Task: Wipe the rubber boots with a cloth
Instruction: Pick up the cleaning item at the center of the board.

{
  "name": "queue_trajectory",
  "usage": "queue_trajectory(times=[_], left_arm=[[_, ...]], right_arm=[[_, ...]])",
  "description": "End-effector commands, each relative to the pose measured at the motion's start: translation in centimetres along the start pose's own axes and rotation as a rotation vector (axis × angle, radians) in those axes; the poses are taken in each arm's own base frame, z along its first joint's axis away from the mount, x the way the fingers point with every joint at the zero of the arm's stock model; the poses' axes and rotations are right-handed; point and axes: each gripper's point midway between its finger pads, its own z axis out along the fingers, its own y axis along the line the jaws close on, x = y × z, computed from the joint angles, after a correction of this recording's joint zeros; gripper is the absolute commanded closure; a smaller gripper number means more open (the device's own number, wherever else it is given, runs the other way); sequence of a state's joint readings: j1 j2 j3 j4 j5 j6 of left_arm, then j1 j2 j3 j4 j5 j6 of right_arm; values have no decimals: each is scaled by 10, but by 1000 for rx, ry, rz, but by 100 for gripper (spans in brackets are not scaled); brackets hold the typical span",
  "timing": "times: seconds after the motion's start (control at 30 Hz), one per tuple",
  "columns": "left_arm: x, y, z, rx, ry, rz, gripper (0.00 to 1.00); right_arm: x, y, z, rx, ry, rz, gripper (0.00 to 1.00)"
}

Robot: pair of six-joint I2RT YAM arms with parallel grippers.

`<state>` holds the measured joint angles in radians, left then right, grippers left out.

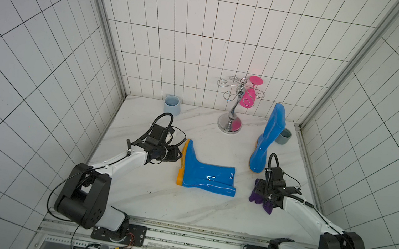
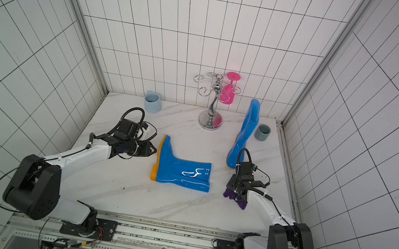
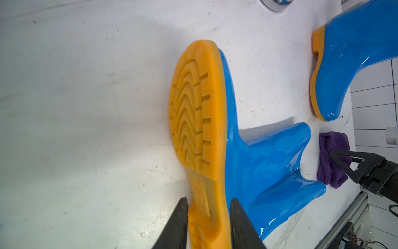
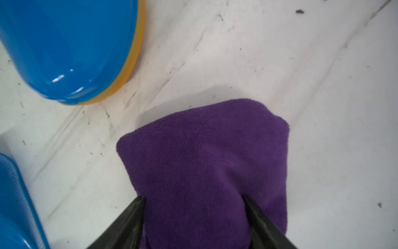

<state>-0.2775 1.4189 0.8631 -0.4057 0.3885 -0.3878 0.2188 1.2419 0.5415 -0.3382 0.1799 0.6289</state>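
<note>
One blue rubber boot (image 1: 207, 177) (image 2: 181, 172) lies on its side mid-table, its orange treaded sole (image 3: 198, 112) facing my left arm. My left gripper (image 3: 209, 199) (image 1: 179, 155) is part open just short of that sole. The second boot (image 1: 270, 135) (image 4: 64, 43) stands upright at the back right. The purple cloth (image 4: 204, 151) (image 1: 254, 198) lies bunched on the table just in front of the upright boot's toe. My right gripper (image 4: 193, 197) points down over it, open, with a wide fold of cloth between the fingers.
A chrome glass stand (image 1: 231, 121) holding a pink glass (image 1: 248, 98) stands at the back. A light blue cup (image 1: 171, 105) sits at the back left, a grey cup (image 1: 284, 136) behind the upright boot. Tiled walls close in three sides.
</note>
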Motion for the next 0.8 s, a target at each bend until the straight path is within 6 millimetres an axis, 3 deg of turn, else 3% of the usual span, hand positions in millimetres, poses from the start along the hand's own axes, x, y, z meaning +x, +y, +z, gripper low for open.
queue_trajectory(times=[0.0, 0.1, 0.23, 0.27, 0.47, 0.77], left_arm=[[-5, 0, -1, 5, -34, 1, 67], [-2, -1, 2, 25, -17, -5, 67], [2, -8, 4, 70, -4, 1, 67], [4, -8, 4, 76, -1, 2, 67], [20, -6, 4, 83, 22, 4, 67], [27, -22, 11, 107, 28, 61, 67]], right_arm=[[10, -10, 14, 21, 4, 20, 35], [11, -3, 18, -17, 13, 15, 52], [8, 6, 18, -66, 6, 11, 96], [6, 8, 17, -74, 1, 9, 100], [-6, 19, 3, -135, -42, -21, 100], [-36, 33, -51, -231, -159, -114, 100]])
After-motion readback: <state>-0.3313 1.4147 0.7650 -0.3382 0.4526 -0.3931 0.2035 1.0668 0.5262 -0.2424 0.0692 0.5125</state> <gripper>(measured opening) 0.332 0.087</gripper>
